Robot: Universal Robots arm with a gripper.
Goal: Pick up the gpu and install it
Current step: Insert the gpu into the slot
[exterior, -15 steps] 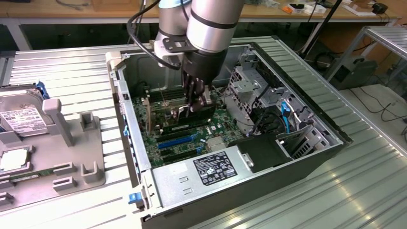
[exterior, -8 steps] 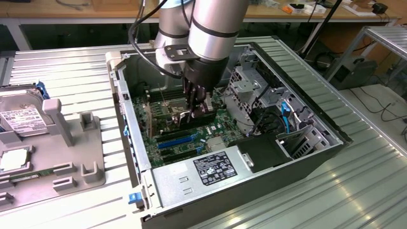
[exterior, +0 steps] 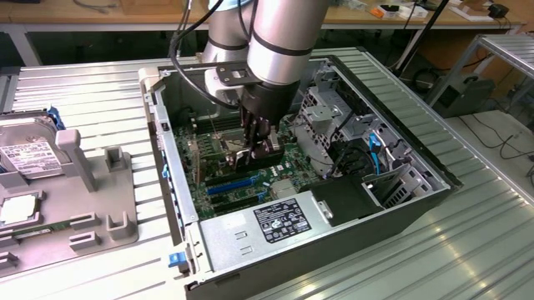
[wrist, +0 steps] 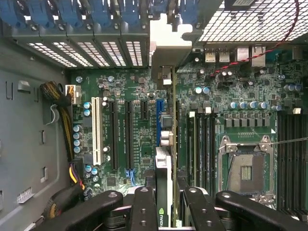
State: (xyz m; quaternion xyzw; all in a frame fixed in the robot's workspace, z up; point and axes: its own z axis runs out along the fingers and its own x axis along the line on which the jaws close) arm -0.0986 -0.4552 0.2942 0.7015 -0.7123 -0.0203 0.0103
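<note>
A corrugated metal tabletop (exterior: 467,244) with pale grey ribs catches soft overhead light in dull streaks. Behind it runs a long wooden workbench (exterior: 150,14) strewn with small items, dark space beneath. At the exterior view's right a metal frame rack (exterior: 501,50) stands on the floor, with black cables (exterior: 492,134) trailing loosely across the floor beside it.
</note>
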